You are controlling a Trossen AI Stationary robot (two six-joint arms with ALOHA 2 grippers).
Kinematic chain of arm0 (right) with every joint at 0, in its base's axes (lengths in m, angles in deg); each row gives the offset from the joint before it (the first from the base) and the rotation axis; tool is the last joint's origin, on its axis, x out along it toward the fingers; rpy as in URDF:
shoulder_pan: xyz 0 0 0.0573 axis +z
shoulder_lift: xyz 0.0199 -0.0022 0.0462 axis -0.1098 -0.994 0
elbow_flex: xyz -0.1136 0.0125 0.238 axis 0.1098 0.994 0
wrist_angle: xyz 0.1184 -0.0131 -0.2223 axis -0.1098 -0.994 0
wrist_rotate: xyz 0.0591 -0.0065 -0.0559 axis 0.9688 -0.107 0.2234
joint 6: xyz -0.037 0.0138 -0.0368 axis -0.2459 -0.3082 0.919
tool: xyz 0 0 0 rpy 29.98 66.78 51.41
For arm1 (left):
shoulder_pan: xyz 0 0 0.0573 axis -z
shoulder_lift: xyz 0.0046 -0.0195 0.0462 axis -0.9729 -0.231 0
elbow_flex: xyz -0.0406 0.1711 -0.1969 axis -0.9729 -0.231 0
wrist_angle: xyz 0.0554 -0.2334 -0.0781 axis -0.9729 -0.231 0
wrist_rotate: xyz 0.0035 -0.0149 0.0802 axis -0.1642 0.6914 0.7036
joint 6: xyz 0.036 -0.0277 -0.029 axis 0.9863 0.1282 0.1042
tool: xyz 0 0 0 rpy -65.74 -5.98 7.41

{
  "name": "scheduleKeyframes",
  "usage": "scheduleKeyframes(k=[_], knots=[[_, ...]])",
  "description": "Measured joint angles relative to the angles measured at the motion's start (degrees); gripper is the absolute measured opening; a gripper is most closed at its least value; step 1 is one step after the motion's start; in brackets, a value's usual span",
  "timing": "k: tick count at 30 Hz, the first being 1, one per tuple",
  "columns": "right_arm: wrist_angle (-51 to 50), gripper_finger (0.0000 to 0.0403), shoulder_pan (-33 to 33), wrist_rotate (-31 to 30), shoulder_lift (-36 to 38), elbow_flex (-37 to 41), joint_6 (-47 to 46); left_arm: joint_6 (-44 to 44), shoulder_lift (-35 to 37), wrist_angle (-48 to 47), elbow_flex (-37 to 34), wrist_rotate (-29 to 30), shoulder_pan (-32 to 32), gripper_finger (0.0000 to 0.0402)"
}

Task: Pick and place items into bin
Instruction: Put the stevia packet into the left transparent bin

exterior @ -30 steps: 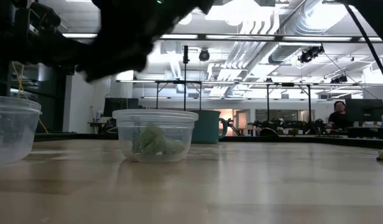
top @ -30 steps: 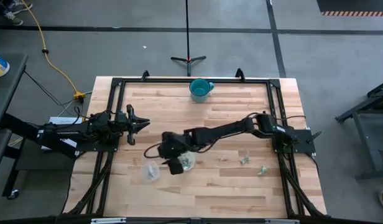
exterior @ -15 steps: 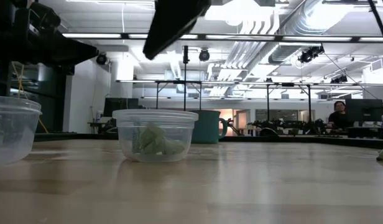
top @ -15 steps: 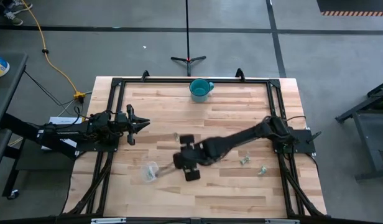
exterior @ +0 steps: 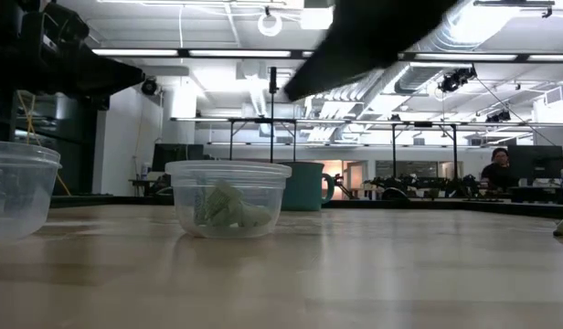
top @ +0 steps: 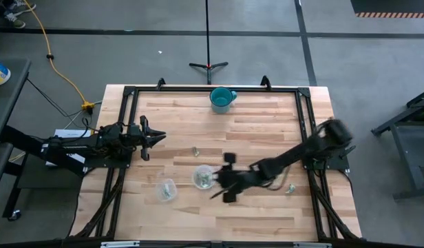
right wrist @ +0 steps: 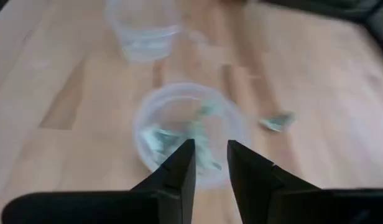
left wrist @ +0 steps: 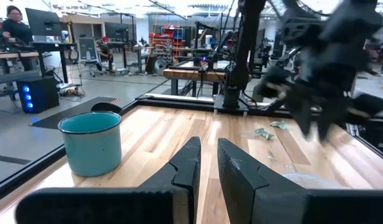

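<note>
The clear round bin [top: 203, 177] stands mid-table with several pale green-silver items [right wrist: 179, 143] in it. It also shows in the low view [exterior: 228, 196]. My right gripper [top: 226, 187] hovers just right of the bin, blurred. Its fingers [right wrist: 210, 163] stand a little apart with nothing between them. One loose item [top: 196, 151] lies on the table beyond the bin, and another item [top: 291, 187] lies near the right edge. My left gripper [top: 157, 138] waits at the table's left, its fingers [left wrist: 209, 163] almost together and empty.
A second clear cup [top: 167, 190] stands left of the bin near the front. A teal mug [top: 222, 98] sits at the far edge. Two loose items [left wrist: 270, 129] lie on the wood toward the right. A black frame [top: 129, 93] rims the table.
My right gripper has swung from above the bin toward the table's right edge, so the bin now shows uncovered with its items inside. The bin and the cup have stayed in place.
</note>
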Motion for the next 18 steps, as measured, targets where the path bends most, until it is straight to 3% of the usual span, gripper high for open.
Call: scheduleKeyframes(k=[4,9,11,15,18], knots=[[4.4,0.0083,0.5,-2.3,11.1,13.1,-6.5,0.0,0.0,0.0,0.0,0.0,0.0,0.0092],[5.5,0.0085,0.9,7.8,19.5,23.0,-21.1,0.0,0.0,0.0,0.0,0.0,0.0,0.0092],[5.3,0.0091,2.2,8.6,20.4,24.5,-24.1,0.0,0.0,0.1,0.0,0.0,0.0,0.0092],[4.8,0.0100,5.4,5.6,20.3,23.7,-23.2,0.0,0.0,0.2,0.0,0.0,0.0,0.0092],[4.5,0.0100,8.3,-3.0,19.8,21.5,-16.0,0.0,0.0,0.3,0.0,0.0,0.0,0.0092]])
